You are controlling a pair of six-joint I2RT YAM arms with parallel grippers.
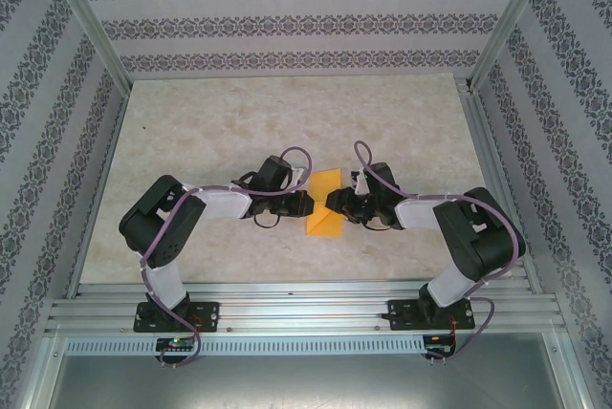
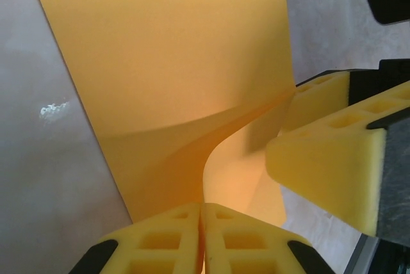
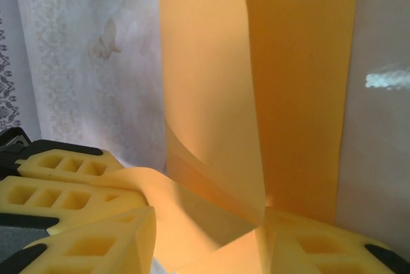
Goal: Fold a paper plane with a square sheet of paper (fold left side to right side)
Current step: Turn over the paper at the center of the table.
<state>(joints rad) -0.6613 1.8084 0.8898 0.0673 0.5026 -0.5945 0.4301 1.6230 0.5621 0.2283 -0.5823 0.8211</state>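
The square sheet of paper (image 1: 323, 224), orange-yellow, lies mid-table between both arms. In the left wrist view the paper (image 2: 166, 50) is partly flat, and its near edge curls up into my left gripper (image 2: 202, 207), whose yellow foam pads are pressed together on that edge. From above, the left gripper (image 1: 304, 203) sits at the sheet's left side and the right gripper (image 1: 337, 204) at its right. In the right wrist view my right gripper (image 3: 206, 230) has its fingers apart, and a raised flap of the paper (image 3: 301, 63) runs between them. The right gripper's fingers (image 2: 327, 159) press close beside the curl.
The pale marble-patterned tabletop (image 1: 210, 122) stretches wide around the sheet. Patterned walls and aluminium frame posts (image 1: 91, 22) enclose it. A metal rail (image 1: 306, 309) carries both arm bases at the near edge. The left gripper's pads (image 3: 57, 187) crowd the right wrist view's lower left.
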